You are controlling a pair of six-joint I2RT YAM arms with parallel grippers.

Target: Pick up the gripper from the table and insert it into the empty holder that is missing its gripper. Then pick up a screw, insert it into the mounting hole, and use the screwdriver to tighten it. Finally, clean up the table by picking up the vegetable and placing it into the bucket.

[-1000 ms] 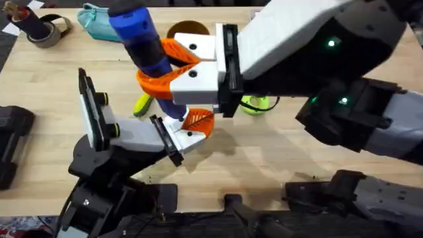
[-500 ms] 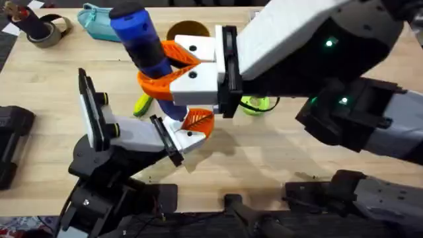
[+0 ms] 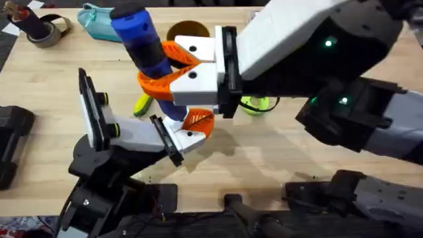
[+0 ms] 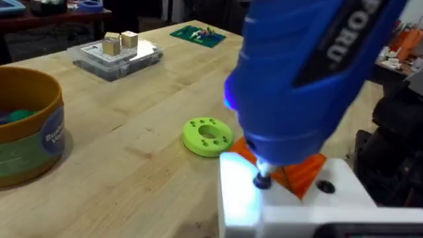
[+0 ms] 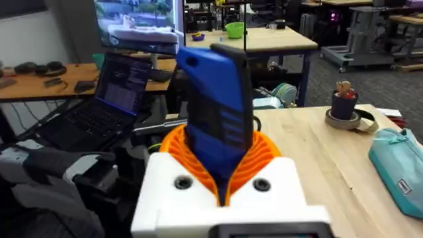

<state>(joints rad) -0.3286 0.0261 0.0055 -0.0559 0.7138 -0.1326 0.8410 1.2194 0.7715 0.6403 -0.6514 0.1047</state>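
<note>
One screwdriver [image 3: 147, 49] clamped in right hand [image 3: 162, 71]; left hand state unclear; one vegetable [image 3: 141, 104], one bucket [image 3: 187, 30].

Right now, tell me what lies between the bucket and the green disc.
In the left wrist view, bare wood separates the bucket from the green disc.

vegetable [image 3: 141, 104] left of screwdriver [image 3: 147, 49]

White-bodied right gripper [image 3: 158, 73] with orange ribbed jaws, black screws, green status lights
</note>
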